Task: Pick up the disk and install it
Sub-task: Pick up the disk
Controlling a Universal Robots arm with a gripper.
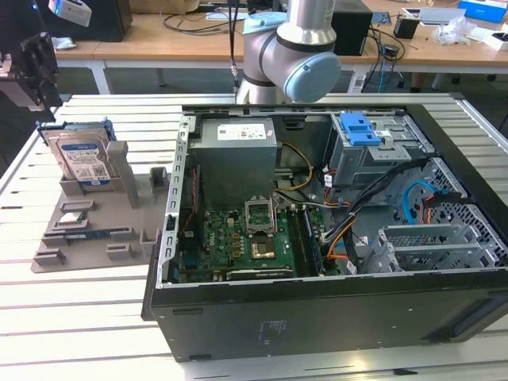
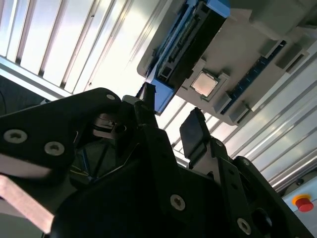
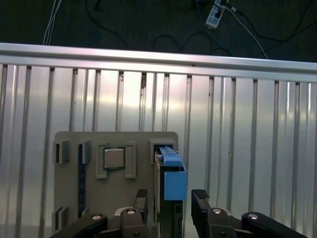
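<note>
The disk (image 1: 79, 156) stands on edge in a grey holder (image 1: 95, 238) on the slatted table, at the exterior view's left. It is silver-grey with a blue-and-white label and blue side rails. My gripper (image 1: 36, 57) hangs above and behind it, apart from it. In the first wrist view the disk (image 3: 172, 177) shows edge-on, and my gripper (image 3: 170, 196) is open with one finger on each side of its blue rail, not touching. The second wrist view shows the disk (image 2: 190, 37) beyond my open gripper (image 2: 171, 111).
The grey holder (image 3: 143, 141) also carries a processor chip (image 3: 114, 158) and a memory stick (image 1: 79, 233). An open computer case (image 1: 317, 317) lies at the exterior view's right, with a drive cage and blue latch (image 1: 361, 127). The arm's base (image 1: 290, 48) stands behind the case.
</note>
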